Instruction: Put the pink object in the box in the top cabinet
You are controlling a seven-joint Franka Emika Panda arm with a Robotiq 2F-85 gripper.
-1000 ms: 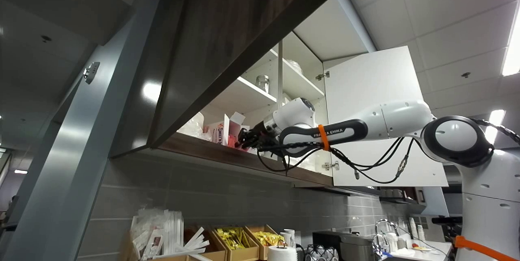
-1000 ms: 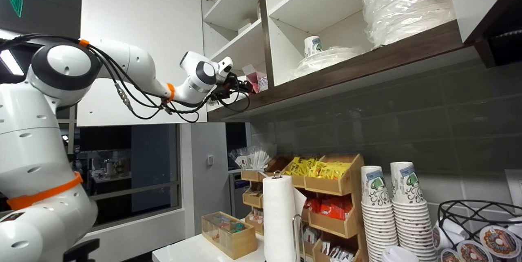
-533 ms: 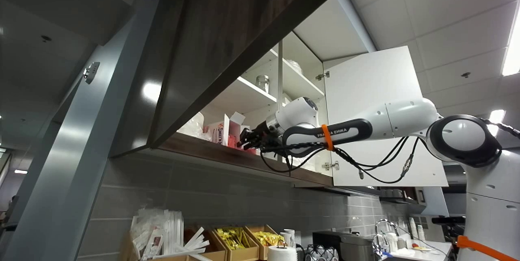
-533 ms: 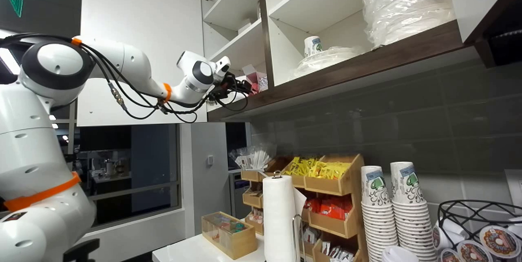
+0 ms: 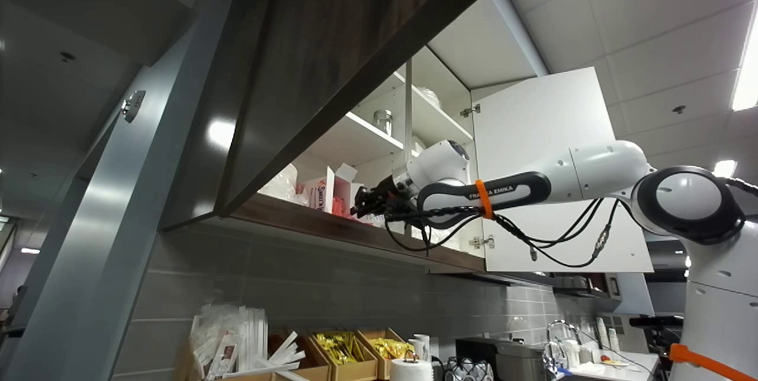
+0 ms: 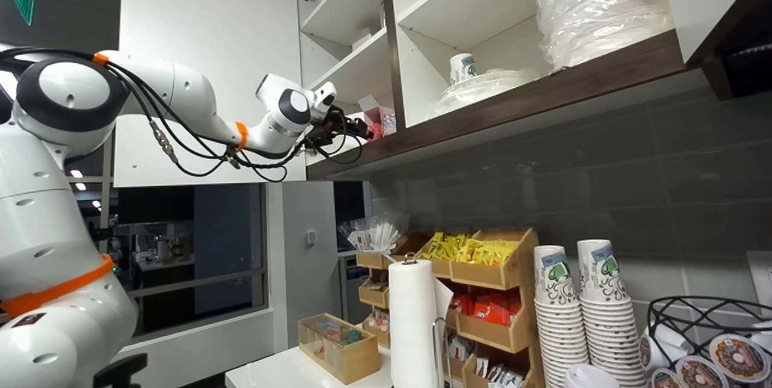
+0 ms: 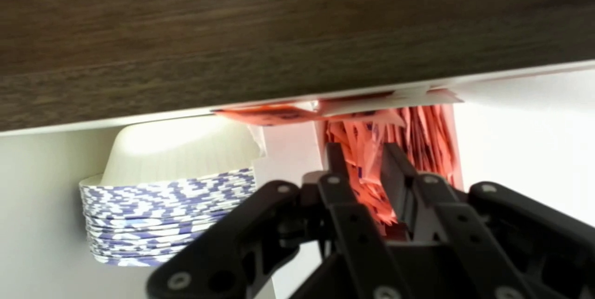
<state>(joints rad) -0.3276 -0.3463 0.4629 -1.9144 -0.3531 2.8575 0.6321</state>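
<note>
The top cabinet [image 5: 355,31] is open, with a dark brown door and white shelves; its dark front edge shows in the wrist view [image 7: 297,34]. A white and pink box [image 5: 320,194] stands on the bottom shelf, also seen in an exterior view [image 6: 389,124]. It is full of pink packets [image 7: 432,136]. Loose pink packets [image 7: 274,116] lie along the shelf's front edge. My gripper [image 7: 362,148] is just outside the box opening in both exterior views [image 5: 359,206] [image 6: 367,130]. Its fingers are apart, with packets visible beyond the gap and nothing seen clamped.
Stacked patterned paper bowls [image 7: 172,220] stand beside the box. A glass jar [image 5: 383,121] is on the shelf above. The white open door [image 5: 551,162] is behind the arm. Below are a paper towel roll [image 6: 413,324], stacked cups [image 6: 561,327] and wooden bins [image 6: 500,273].
My gripper and arm have drawn back from the box, away from the shelf, rightward in an exterior view. The box and cabinet have stayed in place.
</note>
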